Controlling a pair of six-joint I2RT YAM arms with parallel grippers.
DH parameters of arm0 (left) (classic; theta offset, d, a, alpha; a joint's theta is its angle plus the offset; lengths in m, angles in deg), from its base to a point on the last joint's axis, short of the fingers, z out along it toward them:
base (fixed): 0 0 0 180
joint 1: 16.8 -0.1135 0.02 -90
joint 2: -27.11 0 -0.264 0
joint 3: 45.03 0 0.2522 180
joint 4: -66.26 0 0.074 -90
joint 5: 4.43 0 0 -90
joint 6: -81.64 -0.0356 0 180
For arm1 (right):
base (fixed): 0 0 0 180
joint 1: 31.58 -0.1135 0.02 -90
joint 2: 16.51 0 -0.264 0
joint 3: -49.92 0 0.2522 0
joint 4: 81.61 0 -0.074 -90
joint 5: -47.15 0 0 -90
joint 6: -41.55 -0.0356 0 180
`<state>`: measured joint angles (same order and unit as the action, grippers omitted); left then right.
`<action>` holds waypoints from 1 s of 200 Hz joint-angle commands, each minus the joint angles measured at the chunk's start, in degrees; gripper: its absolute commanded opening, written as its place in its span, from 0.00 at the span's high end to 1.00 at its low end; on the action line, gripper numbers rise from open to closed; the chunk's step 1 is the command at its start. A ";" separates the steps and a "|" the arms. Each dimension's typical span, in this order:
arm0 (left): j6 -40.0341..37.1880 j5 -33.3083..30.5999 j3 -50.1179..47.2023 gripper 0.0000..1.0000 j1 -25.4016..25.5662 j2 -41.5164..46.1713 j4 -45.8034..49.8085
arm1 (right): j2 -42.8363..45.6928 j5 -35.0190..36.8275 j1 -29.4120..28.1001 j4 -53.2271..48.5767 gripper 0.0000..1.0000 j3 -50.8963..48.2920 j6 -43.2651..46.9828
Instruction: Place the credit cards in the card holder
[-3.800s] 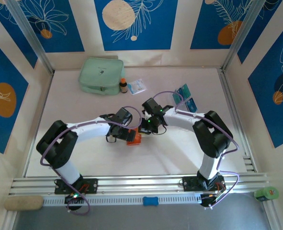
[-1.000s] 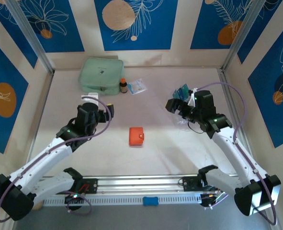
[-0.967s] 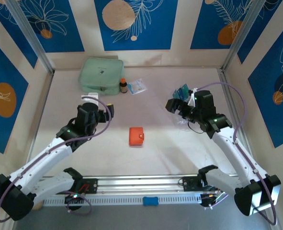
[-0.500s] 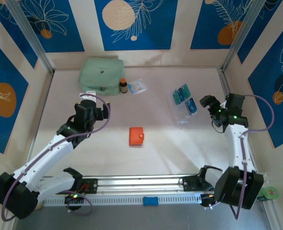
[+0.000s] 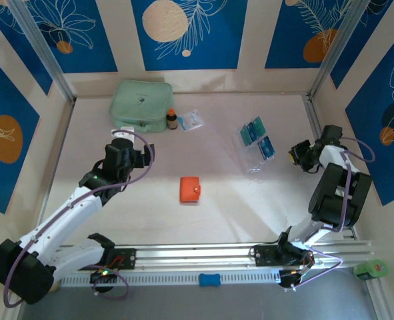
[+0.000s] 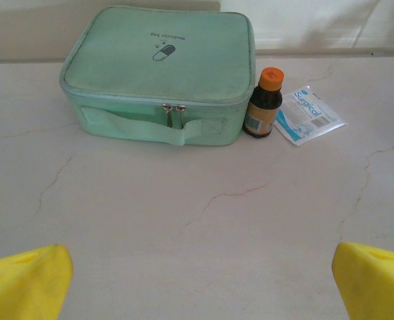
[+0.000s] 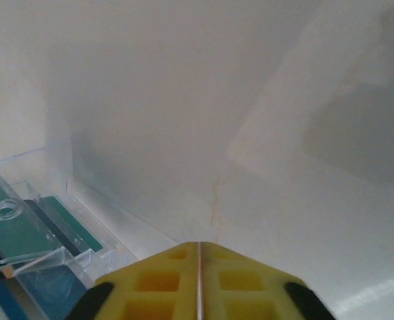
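**Right tool** (image 5: pixel 295 155): drawn back from over the cards to the right edge of the white, faintly veined table (image 5: pixel 217 220), its arm folded tight; its yellow pads (image 7: pixel 183 257), spread a second ago, are now pressed together with nothing between them.

**Left tool** (image 6: pixel 197 290): spread wide and empty; parked left of centre, as it was half a second ago; it faces the large mint-green zip pouch (image 6: pixel 160 67), the small brown bottle with an orange cap (image 6: pixel 263 103) and the white-and-blue paper packet (image 6: pixel 308 117).

**Small flat teal-green and bright blue credit cards** (image 5: pixel 257 137): standing in a clear plastic rack (image 7: pixel 83 257) at right rear, near the right tool; the set looks unchanged, none taken.

**Small square orange folding card holder** (image 5: pixel 191 189): lying flat at the table's centre, folded shut; well apart from both tools, though a few seconds ago both hung over it.

**Reading:** both arms have withdrawn; probably no card is lodged yet; the closing on air looks like a reset, not a pick; the card holder will likely need opening before a card goes in.
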<state>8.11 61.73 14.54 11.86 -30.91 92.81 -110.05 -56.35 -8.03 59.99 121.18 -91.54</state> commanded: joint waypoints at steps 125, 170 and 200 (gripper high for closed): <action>1.02 2.09 2.14 0.00 -1.33 0.98 2.36 | -14.14 -10.81 -21.55 12.88 1.00 6.11 -5.00; 0.96 1.53 1.93 0.00 -1.75 0.55 2.40 | -12.22 -8.93 -22.73 11.03 1.00 7.14 -4.24; 0.57 0.98 1.83 0.00 -3.35 -0.66 1.95 | -6.78 -5.49 -19.68 7.20 0.95 5.30 -1.43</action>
<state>8.26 63.07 15.17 10.42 -31.02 94.45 -122.60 -64.29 -30.39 71.11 127.16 -95.17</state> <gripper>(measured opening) 0.997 0.054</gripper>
